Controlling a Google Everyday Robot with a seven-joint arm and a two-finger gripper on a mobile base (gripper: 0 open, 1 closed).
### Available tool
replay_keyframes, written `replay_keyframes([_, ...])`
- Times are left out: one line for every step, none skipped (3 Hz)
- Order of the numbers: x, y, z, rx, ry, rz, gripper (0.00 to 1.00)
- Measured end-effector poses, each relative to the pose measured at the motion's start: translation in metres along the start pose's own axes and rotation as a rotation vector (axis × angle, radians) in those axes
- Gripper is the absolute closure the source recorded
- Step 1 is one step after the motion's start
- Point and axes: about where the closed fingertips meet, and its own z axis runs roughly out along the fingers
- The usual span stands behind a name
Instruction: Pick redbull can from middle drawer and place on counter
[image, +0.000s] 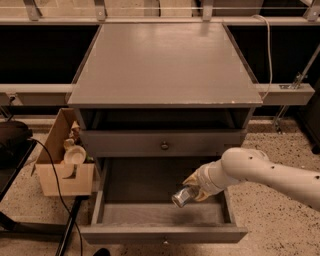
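The redbull can, slim and silvery, is held tilted in my gripper just above the floor of the open middle drawer, toward its right side. My white arm reaches in from the right. The gripper's pale fingers are closed around the can's far end. The counter, a large flat grey cabinet top, lies above and behind, with nothing on it.
A closed drawer front with a small round knob sits above the open drawer. A cardboard box with a pale round cup stands on the left. A black cable hangs beside it. A rail runs behind the counter.
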Motion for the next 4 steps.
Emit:
replay_keyframes([0.000, 0.000, 0.000, 0.000, 0.000, 0.000, 1.00])
replay_keyframes([-0.012, -0.006, -0.011, -0.001, 0.013, -0.023, 1.00])
replay_keyframes([-0.031, -0.015, -0.032, 0.001, 0.042, -0.060, 1.00])
replay_keyframes([-0.054, -0.029, -0.060, -0.005, 0.070, -0.111, 1.00])
